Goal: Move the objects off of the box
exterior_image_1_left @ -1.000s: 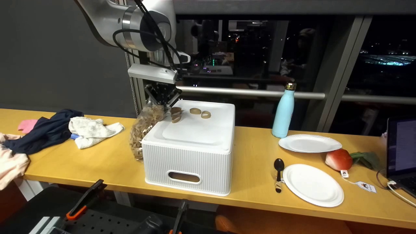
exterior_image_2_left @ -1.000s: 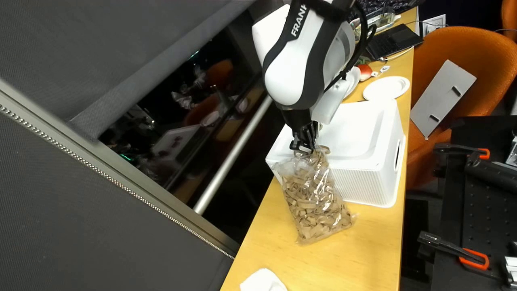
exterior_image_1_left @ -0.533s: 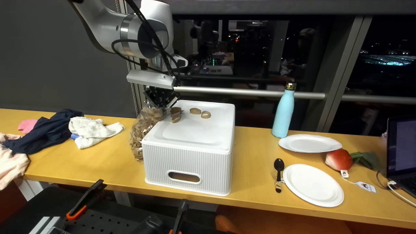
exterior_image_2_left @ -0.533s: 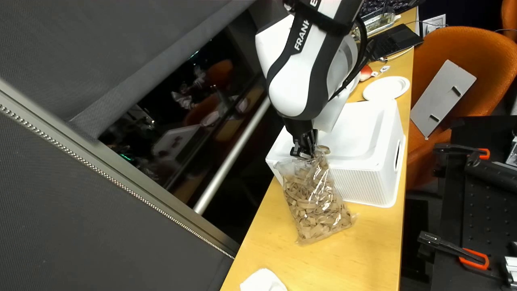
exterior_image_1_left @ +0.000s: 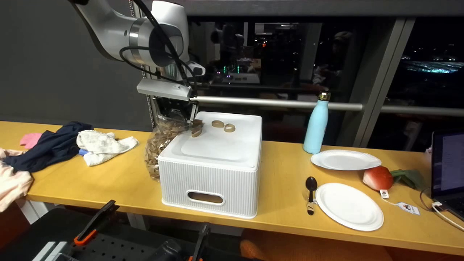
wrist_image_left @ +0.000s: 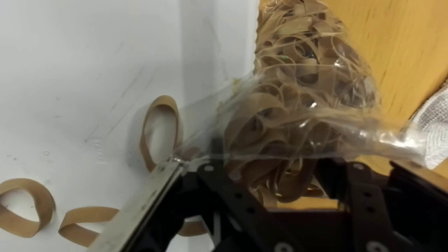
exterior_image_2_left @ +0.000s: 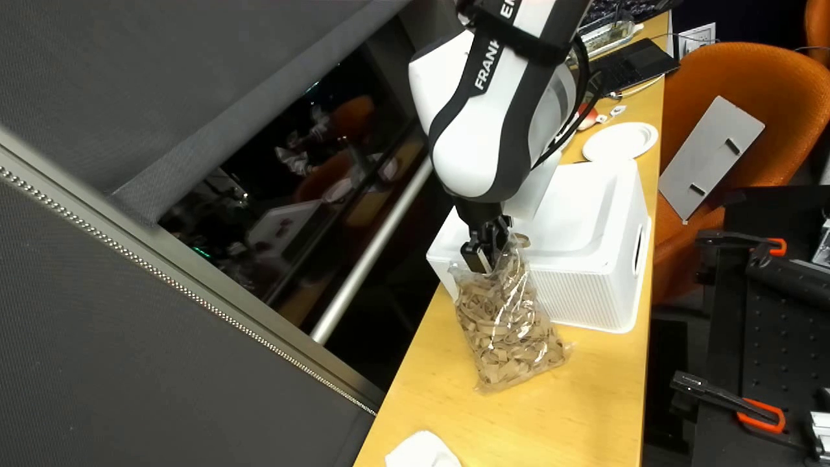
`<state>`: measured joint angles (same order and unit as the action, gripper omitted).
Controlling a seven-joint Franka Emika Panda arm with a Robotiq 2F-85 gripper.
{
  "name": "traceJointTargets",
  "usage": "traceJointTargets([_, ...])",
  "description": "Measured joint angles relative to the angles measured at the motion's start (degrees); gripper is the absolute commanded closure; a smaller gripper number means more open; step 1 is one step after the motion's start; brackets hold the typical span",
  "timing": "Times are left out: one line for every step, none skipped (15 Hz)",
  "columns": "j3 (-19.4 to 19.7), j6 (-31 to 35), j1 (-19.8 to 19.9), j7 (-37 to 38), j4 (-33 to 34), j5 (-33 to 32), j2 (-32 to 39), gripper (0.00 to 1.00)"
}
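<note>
The white ribbed box [exterior_image_1_left: 217, 152] stands on the wooden table. Several tan loops lie on its top: a loop [exterior_image_1_left: 218, 124] and others nearer the gripper; in the wrist view a loop [wrist_image_left: 166, 100] is left of the jaws. A clear bag of such loops [exterior_image_2_left: 499, 324] leans against the box side, its base on the table and its upper end level with the box top. My gripper [exterior_image_1_left: 174, 119] is over that upper end, its jaws spread apart. In the wrist view the bag's plastic and some loops lie between the fingers, which do not clamp it.
Cloths, among them a white cloth [exterior_image_1_left: 103, 145], lie on the table beyond the bag. Across the box are a blue bottle [exterior_image_1_left: 316, 127], a black spoon [exterior_image_1_left: 311, 185], two white plates, a red-and-white vegetable toy [exterior_image_1_left: 377, 178] and a laptop [exterior_image_1_left: 447, 163]. The window rail [exterior_image_1_left: 275, 103] runs behind the box.
My gripper's jaws have spread from nearly together to wide apart. The arm has shifted slightly down and away from the box's middle. The bag has stayed almost where it was.
</note>
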<state>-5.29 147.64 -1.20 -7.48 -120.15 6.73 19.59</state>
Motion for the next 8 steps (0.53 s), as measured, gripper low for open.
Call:
traceJointTargets([0.00, 0.01, -0.11, 0.00, 0.00, 0.00, -0.17, 0.00])
traceJointTargets([0.00, 0.01, -0.18, 0.00, 0.00, -0.03, -0.40, 0.00])
traceJointTargets([0.00, 0.01, -0.22, 0.00, 0.00, -0.07, -0.71, 0.00])
traceJointTargets([0.00, 0.01, -0.23, 0.00, 0.00, -0.15, -1.10, 0.00])
traceJointTargets([0.00, 0.01, -0.23, 0.01, 0.00, -0.37, -1.51, 0.00])
traceJointTargets([0.02, 0.01, -0.23, 0.06, -0.04, -0.65, -1.95, 0.00])
traceJointTargets([0.06, 0.01, -0.23, 0.07, -0.14, -0.82, -2.41, 0.00])
traceJointTargets([0.14, 0.01, -0.23, 0.10, -0.34, -1.01, -2.90, 0.00])
